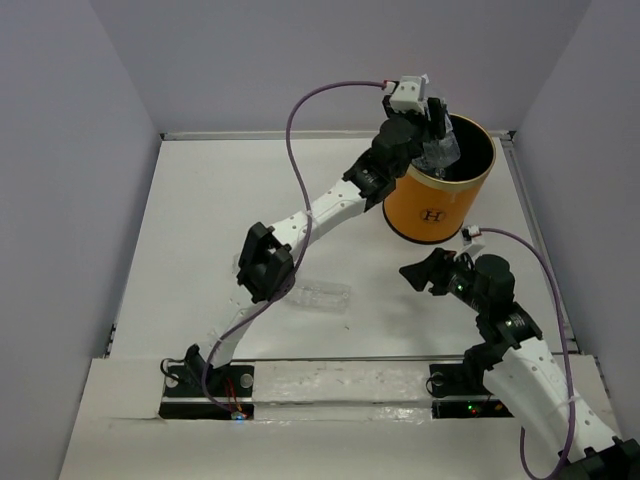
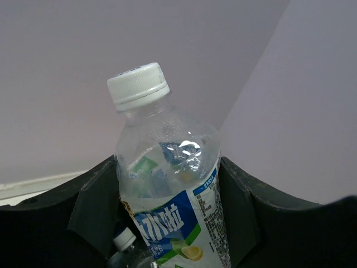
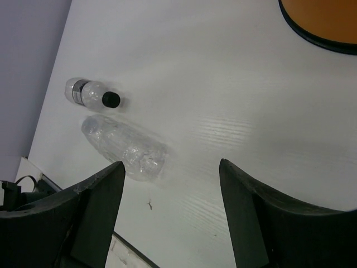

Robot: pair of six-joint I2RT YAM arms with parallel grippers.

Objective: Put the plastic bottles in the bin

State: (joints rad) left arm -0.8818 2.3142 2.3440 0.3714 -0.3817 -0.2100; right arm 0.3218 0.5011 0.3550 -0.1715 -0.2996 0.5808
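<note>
**Bottle [image 2: 162, 139] over the bin [image 1: 455, 200] — two more wait on the bench**

Bottle number one of this moment is pinched in the left hand [image 1: 436, 140], a dark finger [image 2: 92, 209] pressed to each side of its blue label and the white cap [image 2: 138, 85] pointing away from the wrist. From above, that hand hangs over the far-left rim of the bin with the bottle inside the rim's outline, so letting go should drop it in.

Just under the hand's grip the wrist view shows a second white cap [image 2: 124, 239]. It is most likely a bottle already lying in the bin, though the bin wall itself is not visible there. How many are inside cannot be counted, as the black interior hides them.

The right hand [image 3: 170, 167] is spread wide and holds nothing. It hovers above the bench [image 3: 234, 111] just on the near side of the bin. Well off to its left lie two bottles side by side: a black-cap one [image 3: 89, 94] and an uncapped-looking crinkled one [image 3: 125, 148] nearer the hand. The top view shows the crinkled one beside the left arm's elbow, while the other is mostly hidden there.

My reading is that the job is partly done — one bottle about to go in, at least one probably in, and two to fetch. Both sit closer to the idle right hand than to the busy left one.
</note>
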